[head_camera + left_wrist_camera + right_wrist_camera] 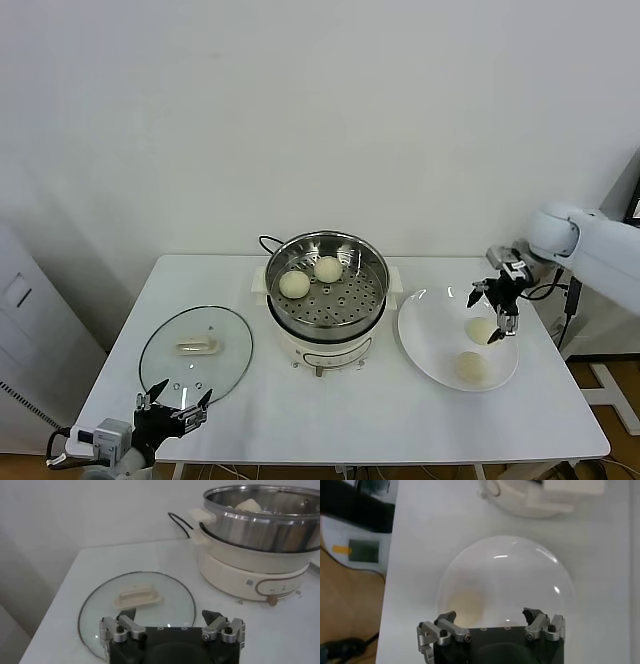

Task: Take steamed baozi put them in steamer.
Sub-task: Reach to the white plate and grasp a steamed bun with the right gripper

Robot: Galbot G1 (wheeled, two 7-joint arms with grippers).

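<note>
Two buns (311,276) lie in the steamer (372,262) at the desk's (350,410) back-centre; two more (476,348) lie on the plate (425,340) near its right edge. The right hand (486,312) hovers open over the plate. The left hand (175,409) waits open at the front-left corner, beside the glass lid (196,350).

The steamer (327,275) stands mid-worktop (330,420), open above, so you can descend into it. Bare strips beside it separate the glass lid (196,350) and the plate (432,330); the wall closes off the rear.
</note>
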